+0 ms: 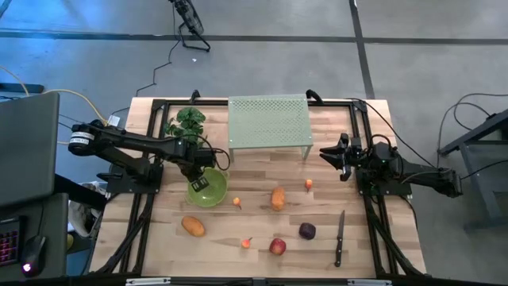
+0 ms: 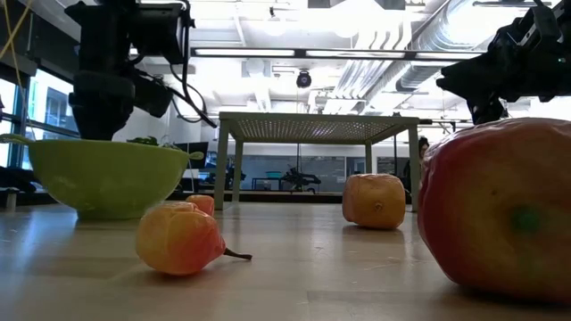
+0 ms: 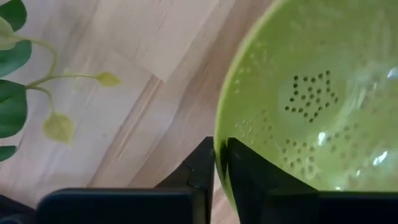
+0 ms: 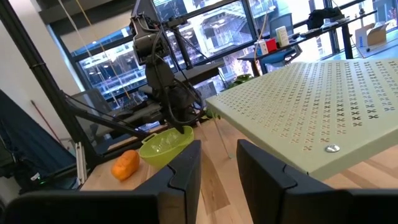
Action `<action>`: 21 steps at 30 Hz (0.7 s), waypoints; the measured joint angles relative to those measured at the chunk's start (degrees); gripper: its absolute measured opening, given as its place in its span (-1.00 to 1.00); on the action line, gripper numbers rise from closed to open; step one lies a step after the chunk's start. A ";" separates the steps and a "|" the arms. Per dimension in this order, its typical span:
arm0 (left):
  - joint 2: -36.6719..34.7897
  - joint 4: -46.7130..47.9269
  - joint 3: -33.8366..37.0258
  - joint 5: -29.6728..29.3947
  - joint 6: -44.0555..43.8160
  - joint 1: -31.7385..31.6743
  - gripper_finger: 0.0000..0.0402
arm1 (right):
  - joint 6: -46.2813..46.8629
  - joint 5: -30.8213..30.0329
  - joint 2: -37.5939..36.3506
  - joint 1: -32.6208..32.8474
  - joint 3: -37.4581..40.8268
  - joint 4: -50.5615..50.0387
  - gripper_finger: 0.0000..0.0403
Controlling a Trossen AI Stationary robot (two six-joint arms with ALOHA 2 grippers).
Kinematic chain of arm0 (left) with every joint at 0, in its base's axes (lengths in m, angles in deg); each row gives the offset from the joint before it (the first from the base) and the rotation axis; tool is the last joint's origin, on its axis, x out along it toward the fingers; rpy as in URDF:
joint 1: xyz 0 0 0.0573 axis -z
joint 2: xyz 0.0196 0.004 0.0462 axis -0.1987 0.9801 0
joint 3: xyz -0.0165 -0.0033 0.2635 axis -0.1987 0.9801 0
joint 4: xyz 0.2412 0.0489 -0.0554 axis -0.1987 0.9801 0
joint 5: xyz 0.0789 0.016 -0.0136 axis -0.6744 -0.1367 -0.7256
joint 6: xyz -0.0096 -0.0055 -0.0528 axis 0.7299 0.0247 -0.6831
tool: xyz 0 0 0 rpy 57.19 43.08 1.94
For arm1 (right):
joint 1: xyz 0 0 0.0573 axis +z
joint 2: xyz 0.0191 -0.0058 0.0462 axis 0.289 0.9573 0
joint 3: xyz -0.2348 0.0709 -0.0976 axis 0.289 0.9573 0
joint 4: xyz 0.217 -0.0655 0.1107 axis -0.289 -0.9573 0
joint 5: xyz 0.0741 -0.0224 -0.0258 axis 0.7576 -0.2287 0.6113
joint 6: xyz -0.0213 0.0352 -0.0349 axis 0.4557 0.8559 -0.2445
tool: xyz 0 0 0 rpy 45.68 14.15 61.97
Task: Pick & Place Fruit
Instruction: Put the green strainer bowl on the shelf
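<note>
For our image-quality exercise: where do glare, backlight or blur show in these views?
Low view: bright ceiling lights backlight the dark arms; the close red apple looms soft. Left wrist view: highlights gleam inside the perforated green plastic bowl, whose rim the left gripper clamps. Right wrist view: bright windows behind.

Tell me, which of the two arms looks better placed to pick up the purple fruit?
Probably the right. Its open, empty gripper hovers on the same side of the table as the purple fruit, with a free path. The left gripper is busy, clamped on the green bowl's rim across the table.
</note>
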 joint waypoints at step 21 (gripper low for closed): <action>-0.14 0.03 -0.11 2.96 1.33 -0.02 -0.99 | 0.00 0.00 0.00 0.01 0.01 -0.05 -0.52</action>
